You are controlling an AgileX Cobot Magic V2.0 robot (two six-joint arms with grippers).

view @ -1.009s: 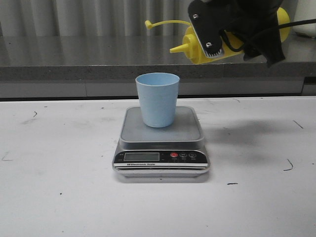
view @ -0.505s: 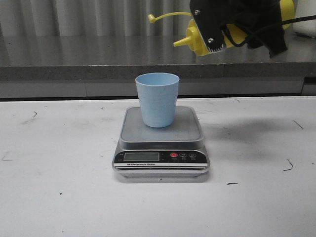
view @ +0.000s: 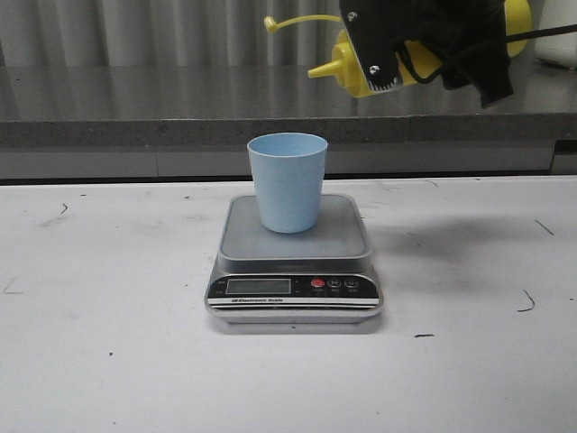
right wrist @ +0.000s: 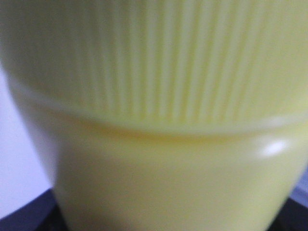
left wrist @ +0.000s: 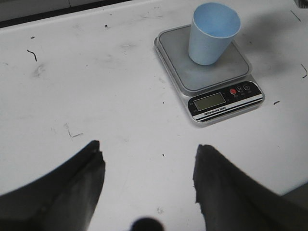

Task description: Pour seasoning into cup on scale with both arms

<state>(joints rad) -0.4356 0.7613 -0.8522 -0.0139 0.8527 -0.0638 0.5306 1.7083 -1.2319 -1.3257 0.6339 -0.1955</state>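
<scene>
Right gripper (view: 397, 68) clamps tilted seasoning bottle (view: 361, 68); left gripper (left wrist: 147, 178) agape; cup (left wrist: 213, 32) empty.

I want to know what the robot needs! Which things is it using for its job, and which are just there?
Using:
- yellow bottle, held up sideways by the right gripper
- blue cup
- scale under the cup
- left gripper, jaws open, empty, waiting over the table

Just there:
- white table
- grey shelf behind it
</scene>
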